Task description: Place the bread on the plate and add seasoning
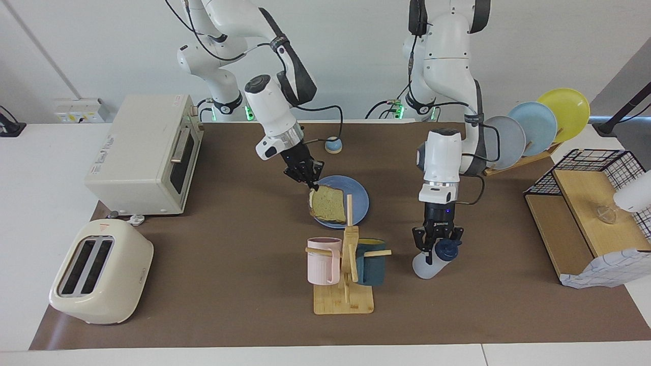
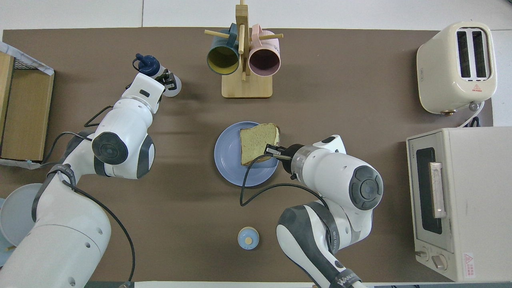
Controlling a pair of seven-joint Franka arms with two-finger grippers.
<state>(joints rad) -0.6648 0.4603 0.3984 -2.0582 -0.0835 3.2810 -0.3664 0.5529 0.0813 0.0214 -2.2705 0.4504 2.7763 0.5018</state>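
The bread (image 1: pixel 328 203) (image 2: pixel 256 142) is held tilted just over the blue plate (image 1: pixel 358 195) (image 2: pixel 230 158). My right gripper (image 1: pixel 311 184) (image 2: pixel 273 151) is shut on the slice's edge at the side toward the right arm's end of the table. The seasoning (image 1: pixel 426 264) (image 2: pixel 148 66), a translucent bottle with a navy cap, leans on the mat toward the left arm's end, beside the mug rack. My left gripper (image 1: pixel 437 245) (image 2: pixel 167 80) comes down from above and is shut on the bottle just under its cap.
The wooden mug rack (image 1: pixel 346 284) (image 2: pixel 244 86) with a pink and a teal mug stands farther from the robots than the plate. A blue-topped dome (image 1: pixel 333 146) (image 2: pixel 248 238) sits near the robots. Toaster (image 1: pixel 101 272), toaster oven (image 1: pixel 147 152), racked plates (image 1: pixel 534 127), wire shelf (image 1: pixel 590 203).
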